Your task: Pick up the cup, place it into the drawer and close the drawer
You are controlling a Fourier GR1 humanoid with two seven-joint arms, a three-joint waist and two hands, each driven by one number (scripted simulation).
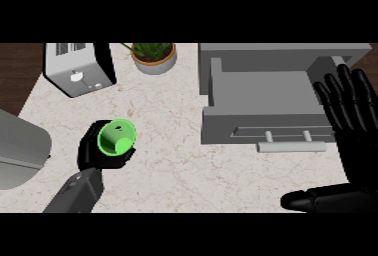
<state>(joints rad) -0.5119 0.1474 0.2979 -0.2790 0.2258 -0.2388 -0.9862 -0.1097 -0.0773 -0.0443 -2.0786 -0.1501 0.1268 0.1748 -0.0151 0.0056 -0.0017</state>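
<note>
At the far left a grey rounded appliance [18, 150] sat cut off by the edge, with one toaster [77, 67] behind it. The left hand [100, 150] was curled round the single green cup [116, 138], low over the worktop [192, 170] and well left of the drawer. One potted plant [153, 56] stood at the back. The one drawer [258, 100] stood open, its handle [291, 146] forward. The right hand [351, 107] rested at the right edge, fingers straight and spread upward. Carried across, the cup might clip the drawer's front wall if brought in too low, or tip on release.
</note>
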